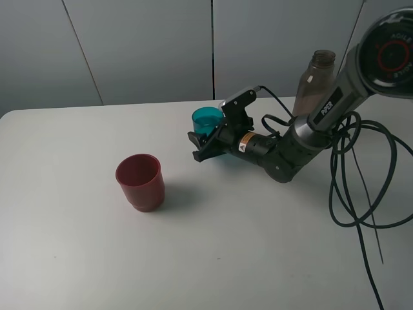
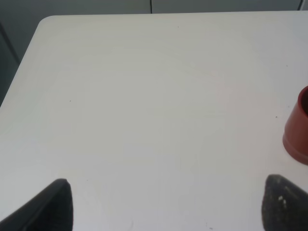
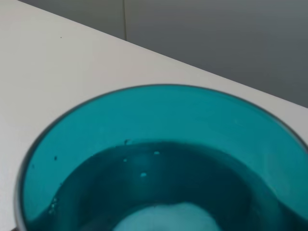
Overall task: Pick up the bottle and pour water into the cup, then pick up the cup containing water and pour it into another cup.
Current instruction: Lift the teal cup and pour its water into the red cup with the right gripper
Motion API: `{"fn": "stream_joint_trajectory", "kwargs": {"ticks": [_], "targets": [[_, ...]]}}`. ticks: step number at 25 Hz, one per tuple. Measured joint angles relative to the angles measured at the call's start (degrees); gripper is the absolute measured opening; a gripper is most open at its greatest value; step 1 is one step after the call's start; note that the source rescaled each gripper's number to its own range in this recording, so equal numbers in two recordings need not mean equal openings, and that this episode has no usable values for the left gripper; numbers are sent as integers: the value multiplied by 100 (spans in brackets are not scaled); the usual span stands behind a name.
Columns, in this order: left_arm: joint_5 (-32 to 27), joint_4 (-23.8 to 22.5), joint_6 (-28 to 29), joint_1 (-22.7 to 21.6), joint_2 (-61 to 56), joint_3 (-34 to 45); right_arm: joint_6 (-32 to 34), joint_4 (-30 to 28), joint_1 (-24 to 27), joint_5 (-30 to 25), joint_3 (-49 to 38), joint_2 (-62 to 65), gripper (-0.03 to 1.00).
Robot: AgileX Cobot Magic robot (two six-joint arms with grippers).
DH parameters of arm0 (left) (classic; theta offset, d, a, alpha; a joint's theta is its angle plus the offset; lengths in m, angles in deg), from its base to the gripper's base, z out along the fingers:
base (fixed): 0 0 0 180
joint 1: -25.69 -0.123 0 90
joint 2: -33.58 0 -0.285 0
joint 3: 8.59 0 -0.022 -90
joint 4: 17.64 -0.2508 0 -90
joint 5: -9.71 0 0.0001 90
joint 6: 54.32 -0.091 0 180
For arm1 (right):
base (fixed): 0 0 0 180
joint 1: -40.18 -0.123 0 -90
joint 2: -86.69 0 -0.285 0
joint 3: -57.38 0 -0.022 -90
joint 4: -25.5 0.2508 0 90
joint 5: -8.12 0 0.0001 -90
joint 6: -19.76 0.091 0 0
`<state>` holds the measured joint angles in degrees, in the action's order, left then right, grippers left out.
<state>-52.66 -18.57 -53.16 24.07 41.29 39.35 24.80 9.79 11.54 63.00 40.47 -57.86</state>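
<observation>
The teal cup stands right of the table's middle with water in it; it fills the right wrist view. My right gripper reaches in from the right, its fingers on either side of the cup's lower part, shut on it. The fingers are hidden in the right wrist view. The red cup stands upright to the left, nearer the front; its edge also shows in the left wrist view. The grey-brown bottle stands upright behind the right arm. My left gripper is open and empty over bare table.
Black cables loop over the right side of the white table. The table's back edge meets a grey wall. The left arm is out of the exterior high view.
</observation>
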Motion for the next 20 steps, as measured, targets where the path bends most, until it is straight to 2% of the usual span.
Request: {"fn": "stream_joint_trajectory", "kwargs": {"ticks": [5,12,20], "targets": [[0,0,0,0,0,0,0,-70,0,-212,0,234,5],[0,0,0,0,0,0,11,-540,-12,-211,0,688,5],[0,0,0,0,0,0,11,-626,-370,-292,0,911,5]]}}
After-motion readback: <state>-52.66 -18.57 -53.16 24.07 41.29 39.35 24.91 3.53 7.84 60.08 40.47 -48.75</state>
